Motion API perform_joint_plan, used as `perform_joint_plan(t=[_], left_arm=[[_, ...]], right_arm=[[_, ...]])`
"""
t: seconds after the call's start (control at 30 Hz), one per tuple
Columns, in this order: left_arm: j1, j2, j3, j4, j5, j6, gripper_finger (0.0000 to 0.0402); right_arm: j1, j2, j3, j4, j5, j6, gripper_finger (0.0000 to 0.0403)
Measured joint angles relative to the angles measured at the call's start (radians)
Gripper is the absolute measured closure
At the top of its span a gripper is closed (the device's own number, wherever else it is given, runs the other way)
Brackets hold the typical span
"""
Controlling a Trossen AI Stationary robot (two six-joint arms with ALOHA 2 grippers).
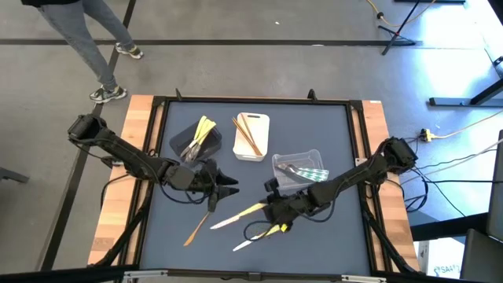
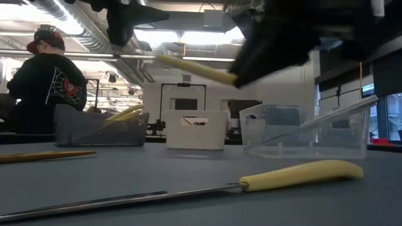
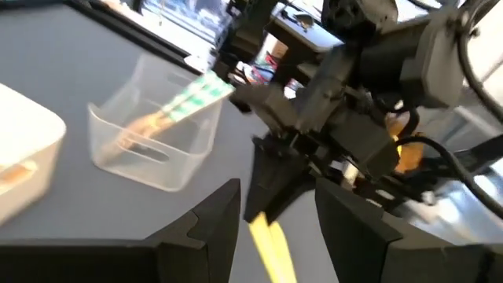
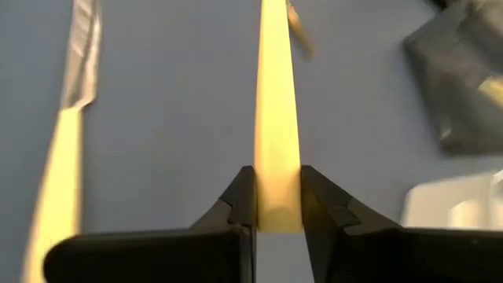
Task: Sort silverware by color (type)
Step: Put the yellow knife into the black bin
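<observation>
The right gripper sits over the middle of the dark mat, fingers pinched tight on the end of a pale yellow utensil. In the low view that same piece is lifted clear of the table, tilted, sticking out toward the left arm. The high view shows it running from the gripper down toward the front-left.

The left gripper hovers just beside it, a bit farther back on the mat, with its two fingers spread apart and nothing between them as far as I can see. Its wrist view looks straight at the right arm's gripper with the yellow piece poking toward it.

Rest of the silverware:
- another yellow-handled knife lying flat near the front edge, metal blade pointing left
- an orange-brown utensil flat on the mat front-left
- black tray at the back holding a few pale yellow ones
- white tray beside it with orange-brown ones
- clear tray to the right with what looks like green-and-white-handled pieces, hard to make out exactly

A person stands beyond the table.
</observation>
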Motion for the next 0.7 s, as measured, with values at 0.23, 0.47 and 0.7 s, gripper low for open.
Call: perform_joint_plan(t=[0.23, 0.47, 0.7], left_arm=[[0.060, 0.000, 0.000, -0.007, 0.222, -0.181, 0.0241], [0.102, 0.000, 0.000, -0.008, 0.393, -0.296, 0.0241], [0.115, 0.000, 0.000, -0.009, 0.496, -0.422, 0.0241]], right_arm=[[-0.041, -0.001, 0.106, 0.001, -0.029, -0.266, 0.0351], [-0.082, -0.002, 0.177, -0.001, -0.072, -0.405, 0.0350], [-0.136, -0.002, 0.213, -0.001, -0.152, -0.450, 0.0350]])
